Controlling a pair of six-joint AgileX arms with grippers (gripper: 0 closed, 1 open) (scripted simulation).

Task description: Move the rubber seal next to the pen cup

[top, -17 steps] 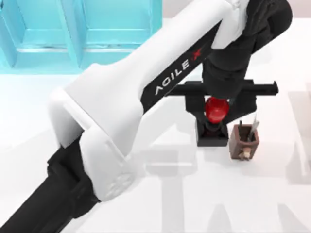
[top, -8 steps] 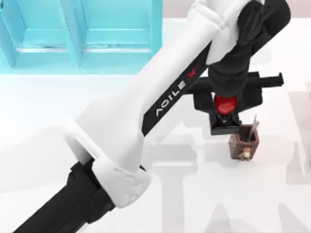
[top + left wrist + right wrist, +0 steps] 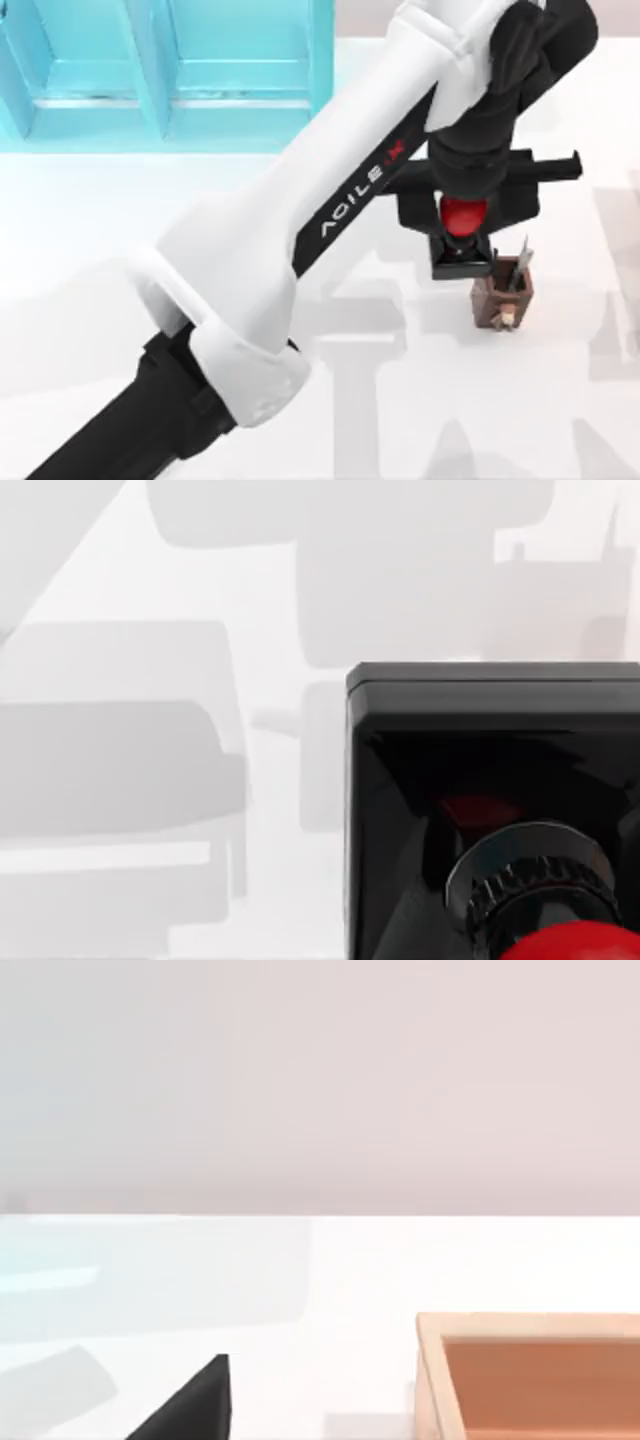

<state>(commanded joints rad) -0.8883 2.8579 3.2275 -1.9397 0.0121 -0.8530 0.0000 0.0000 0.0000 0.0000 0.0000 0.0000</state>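
The left pincer (image 3: 464, 222) in the upper right of the top view grips the rubber seal (image 3: 463, 240) by its red knob, just beside the pen cup (image 3: 503, 295) on the white tabletop (image 3: 100, 250).

Only readable text I get: "AGILE" in white caps plus a red "X", on the black strip along my left arm (image 3: 362, 190), centre of top view, running diagonally up to the right. Letters appear tilted from the cam, so it reads more like "AOILE". No other txt, nos. or labels legible on anything else in top view or either wrist view.
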